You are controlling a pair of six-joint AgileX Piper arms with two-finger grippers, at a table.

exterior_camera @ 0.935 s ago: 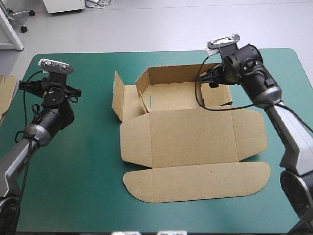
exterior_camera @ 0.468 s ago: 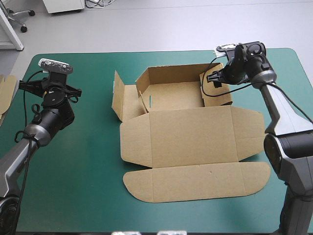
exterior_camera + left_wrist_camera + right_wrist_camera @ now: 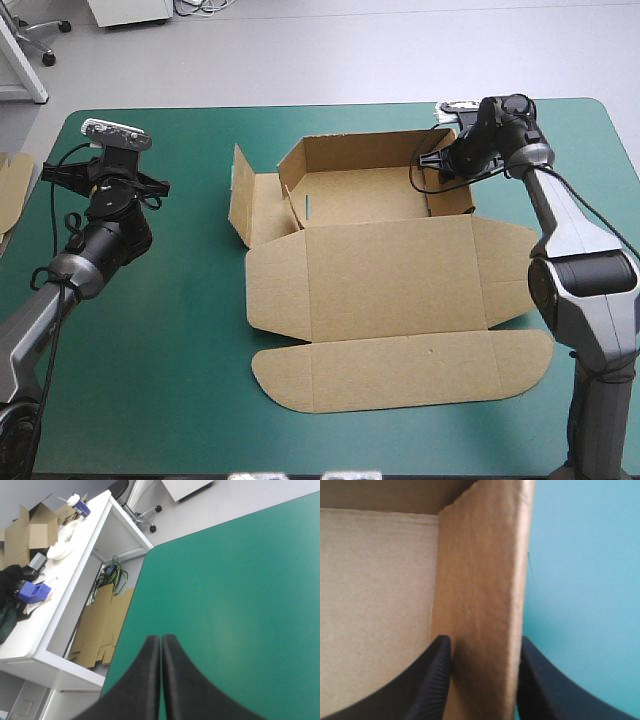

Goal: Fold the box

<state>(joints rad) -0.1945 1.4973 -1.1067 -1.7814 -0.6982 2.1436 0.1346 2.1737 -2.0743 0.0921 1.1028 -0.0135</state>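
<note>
Right hand (image 3: pixel 482 641) stands released, its 2 black fingers (image 3: pixel 435 680) astride the right side wall (image 3: pixel 480 580) of the brown box (image 3: pixel 390 270): 1 finger inside the tray, 1 outside over the teal-green counter (image 3: pixel 180 350). Left hand (image 3: pixel 161 639) is clenched on nothing and hangs over bare cover near the counter's left edge, well apart from the box. The box lies mid-counter toward the far edge, with its back and right walls raised, its left wall (image 3: pixel 243 200) splayed outward, and its lid and tuck flap flat toward the near edge.

Likely faults from here:
1. A squeeze off the score line could crease or bow the wall.
2. With nothing pinning the sheet, a sideways push may slide the whole box instead of folding it.
3. The untucked left wall may spring outward if the tray shifts.

Markings: no brand, label or writing can be read on the box. Spare board (image 3: pixel 100 625) lies beyond the counter's left edge, with nothing legible on it either.
</note>
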